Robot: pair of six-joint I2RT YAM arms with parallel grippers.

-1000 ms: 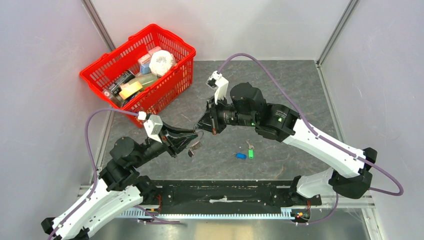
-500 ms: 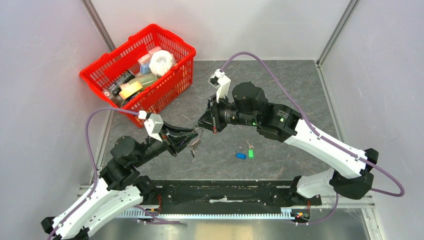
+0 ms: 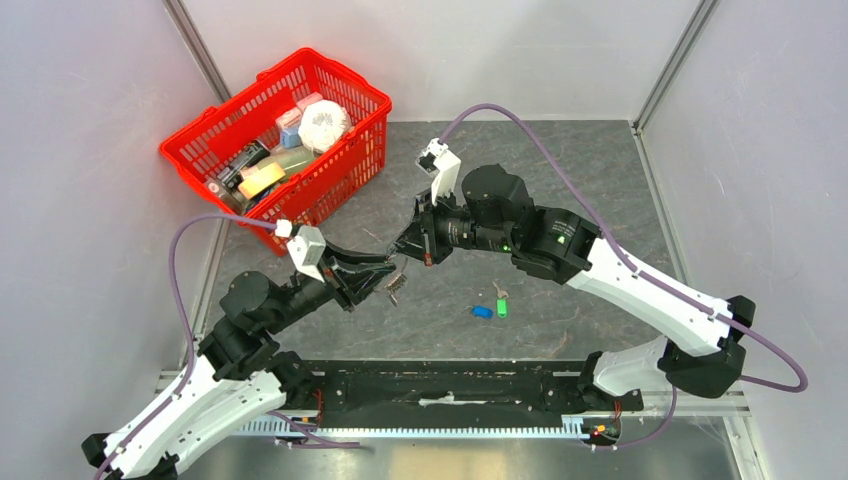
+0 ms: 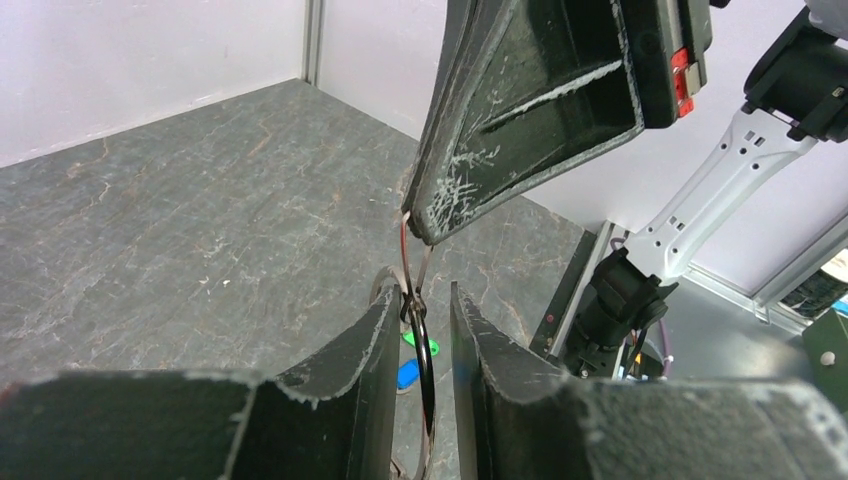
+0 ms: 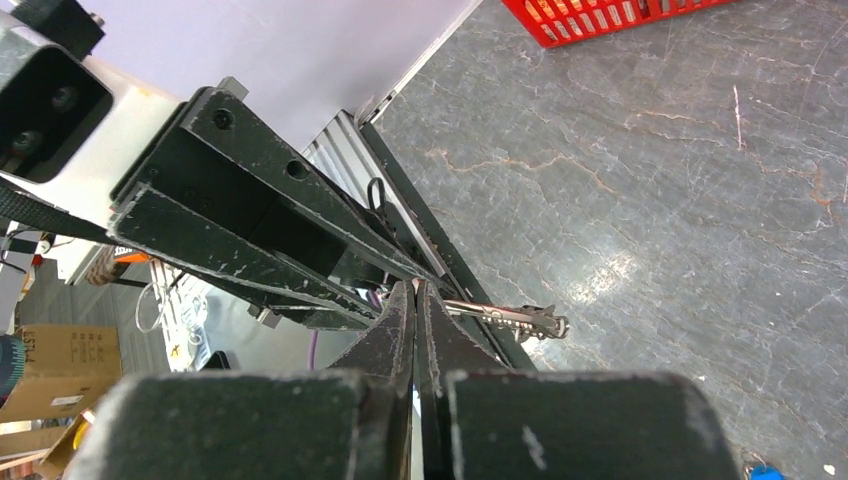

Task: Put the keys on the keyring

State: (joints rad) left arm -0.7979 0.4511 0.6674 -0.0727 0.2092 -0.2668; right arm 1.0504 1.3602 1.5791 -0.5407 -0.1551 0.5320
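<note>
Left fingers stand parted by a narrow slit and clamp nothing that can be seen. In the left wrist view a dark loop hangs in the slit with a sliver of counter showing beside it; whether that loop is a key's head or part of the ring cannot be told. Right fingers are pressed fully together, meeting the left pair tip to tip above the middle of the counter. They pinch the keyring, whose thin wire runs in two strands from their tip down into the left pair's slit. A cluster of small silver keys dangles from the ring just below the two tips. In the right wrist view one of them juts out sideways past the closed pair, but the cluster is too small to count. One loose key and two plastic tags lie on the counter to the right of the meeting point, apart from the ring: one blue tag, one green tag just beside it, and one plain silver key just behind the green one. One red basket filled with assorted packages sits at the far left corner, away from both pairs of tips.
</note>
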